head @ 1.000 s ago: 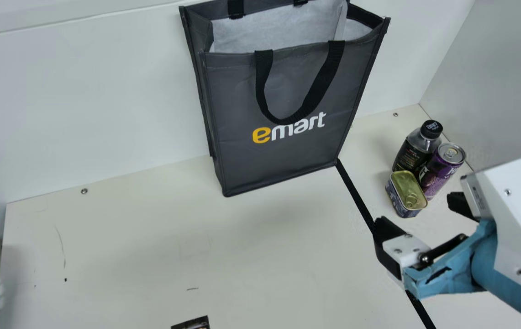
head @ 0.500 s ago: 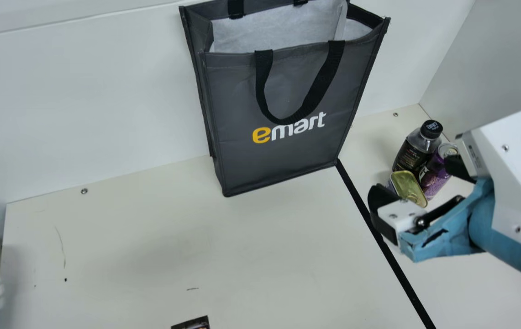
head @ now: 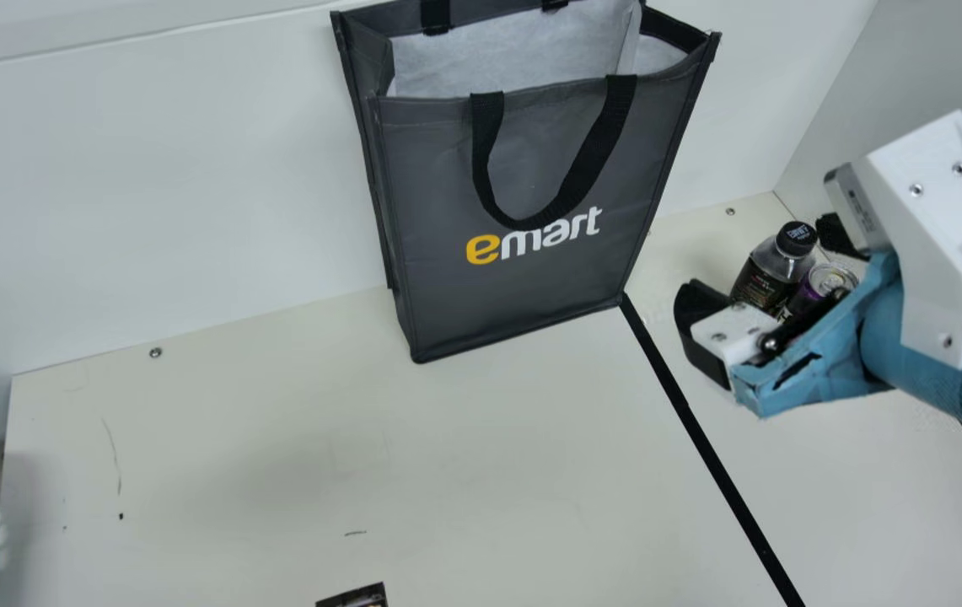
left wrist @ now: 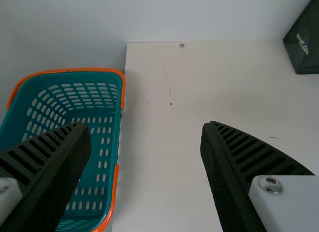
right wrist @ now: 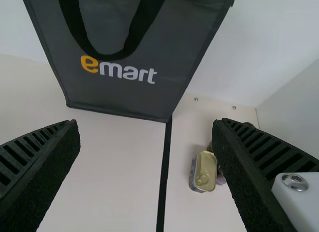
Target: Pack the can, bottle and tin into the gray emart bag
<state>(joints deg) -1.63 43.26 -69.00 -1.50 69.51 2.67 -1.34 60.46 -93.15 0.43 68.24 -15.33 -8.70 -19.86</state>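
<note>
R gripper (right wrist: 145, 123), wide & empty, hangs above the table (head: 320, 455), and per R wrist view the tin (right wrist: 205, 167) (prob. next) lies off-centre in its gap, toward the bottle (head: 760, 285), long axis approx. square to closing.

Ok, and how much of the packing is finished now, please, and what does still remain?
Done: none of the three looks packed; only the gray bag stands ready, mouth open. In hand: nothing; the right gripper and left gripper are open and empty. Left: the bottle, can and tin are all on the table, outside the bag.
</note>
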